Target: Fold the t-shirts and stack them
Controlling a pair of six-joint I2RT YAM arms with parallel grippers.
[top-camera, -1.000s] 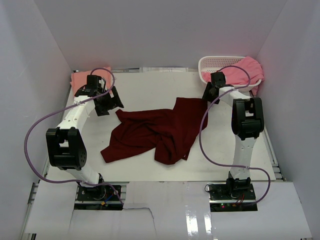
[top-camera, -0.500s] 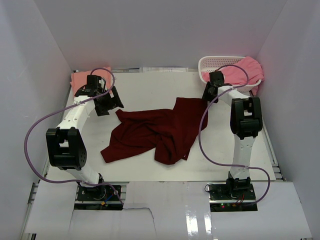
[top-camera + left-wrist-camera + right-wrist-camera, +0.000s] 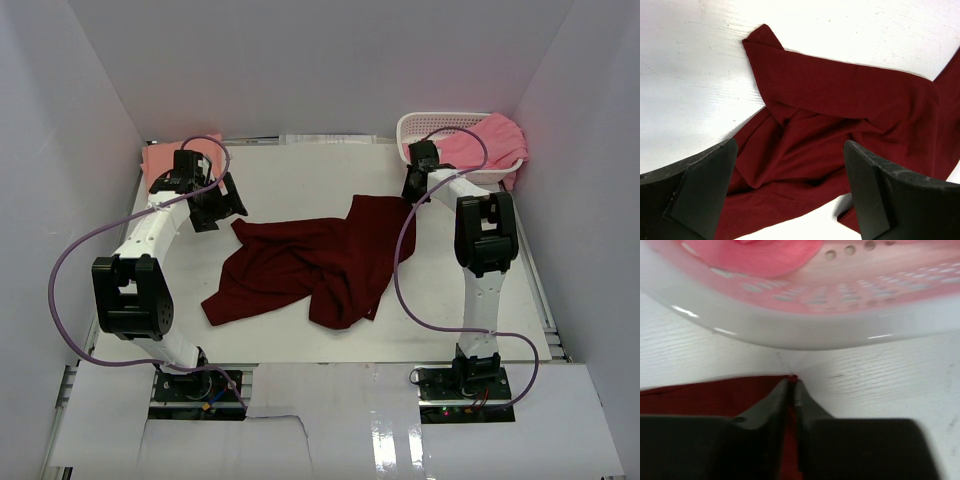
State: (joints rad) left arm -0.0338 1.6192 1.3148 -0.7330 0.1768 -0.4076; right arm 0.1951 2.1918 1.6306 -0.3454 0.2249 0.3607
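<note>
The dark maroon t-shirt (image 3: pixel 320 262) lies crumpled in the middle of the table; it fills the left wrist view (image 3: pixel 840 115). My left gripper (image 3: pixel 222 203) is open just left of the shirt's upper left corner, above it and holding nothing. My right gripper (image 3: pixel 411 190) is closing on the shirt's far right corner (image 3: pixel 792 378), close to the white basket (image 3: pixel 420 128). The brighter pink t-shirt (image 3: pixel 490 143) hangs over the basket's right side and shows through its wall (image 3: pixel 760 257). The salmon-peach t-shirt (image 3: pixel 157 160) lies at the far left corner.
The basket's curved wall (image 3: pixel 805 332) stands just beyond my right fingertips. White enclosure walls bound the table on the left, right and far sides. Purple cables loop off both arms.
My right gripper has shifted slightly towards the far left, closing on the maroon shirt's corner. The left arm has not moved.
</note>
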